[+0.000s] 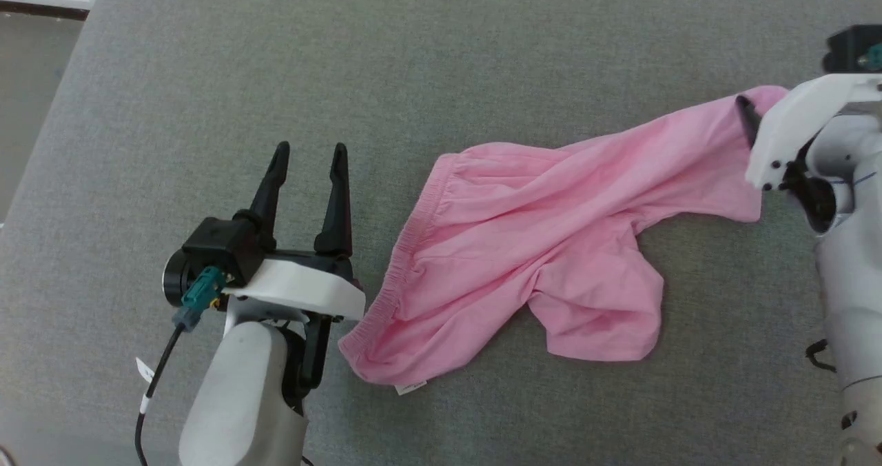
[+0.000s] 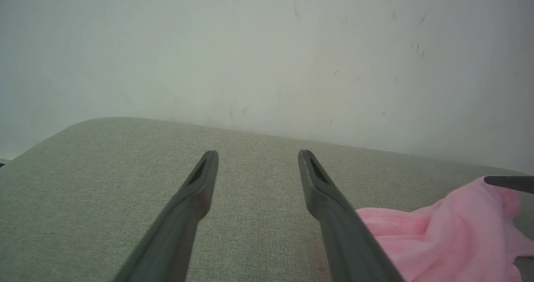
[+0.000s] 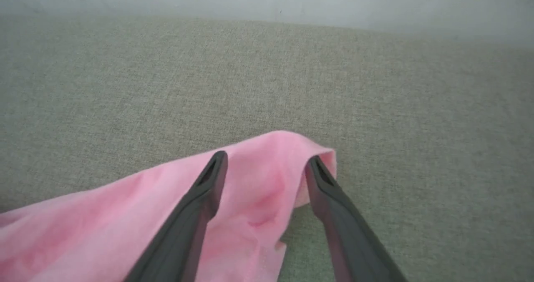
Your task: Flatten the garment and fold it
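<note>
The garment [image 1: 524, 245] lies crumpled on the grey cloth-covered table [image 1: 207, 73], in the middle and right of the head view. Its gathered waistband [image 1: 406, 245] runs slanting down the pink cloth's left edge, with a small white label [image 1: 411, 387] peeping out at the bottom corner. One leg [image 1: 599, 321] lies rumpled at the lower right; the other is stretched out toward the upper right, up to the right arm.

The right gripper [image 3: 267, 157] sits at that far leg end. In the right wrist view its fingers [image 3: 200, 198] stand well apart, with the hem of the leg lying loose between and under them, not pinched.

The left gripper [image 1: 310, 150] is at the lower left, just beside the waistband but not touching it. Its fingers [image 2: 187, 207] are spread wide with nothing between them – only bare table and a pale wall [image 2: 250, 44] beyond, in the left wrist view
</note>
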